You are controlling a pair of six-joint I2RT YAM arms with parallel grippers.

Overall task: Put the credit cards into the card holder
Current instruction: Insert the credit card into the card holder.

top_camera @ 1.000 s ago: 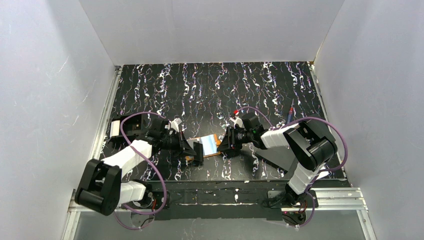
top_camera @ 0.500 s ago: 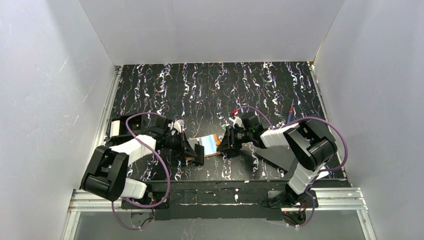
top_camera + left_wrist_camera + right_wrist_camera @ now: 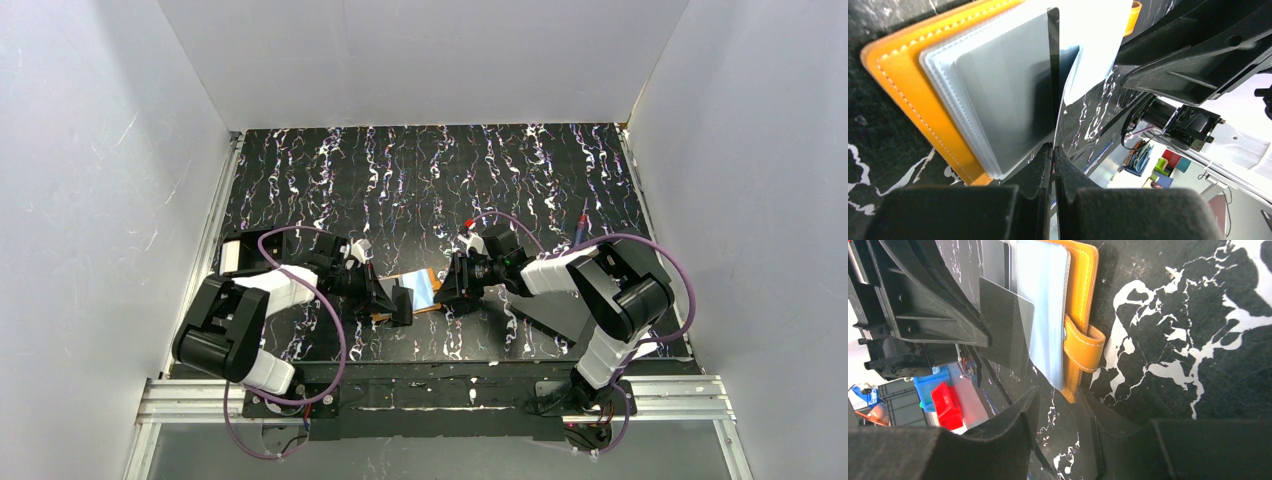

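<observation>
The card holder (image 3: pixel 428 284) lies open on the black marbled table, orange cover (image 3: pixel 898 75) down and pale clear sleeves (image 3: pixel 998 100) up. My left gripper (image 3: pixel 1053 146) is shut on a thin dark credit card (image 3: pixel 1053 60), seen edge-on, whose far end lies over the sleeves. In the right wrist view that card (image 3: pixel 1005 330) overlaps the sleeves' (image 3: pixel 1043 305) left edge. My right gripper (image 3: pixel 1061 390) stands open, its fingers either side of the holder's near corner beside the snap tab (image 3: pixel 1083 347). From above, the left gripper (image 3: pixel 397 308) and right gripper (image 3: pixel 452 290) flank the holder.
A black and white box sits by the table's left edge behind the left arm. A thin red-tipped item (image 3: pixel 583 215) lies near the right wall. White walls close in three sides, and a metal rail (image 3: pixel 430 395) runs along the near edge.
The left arm has swung its elbow in and carried the card slightly right, closer over the holder. The right arm has stayed put.
</observation>
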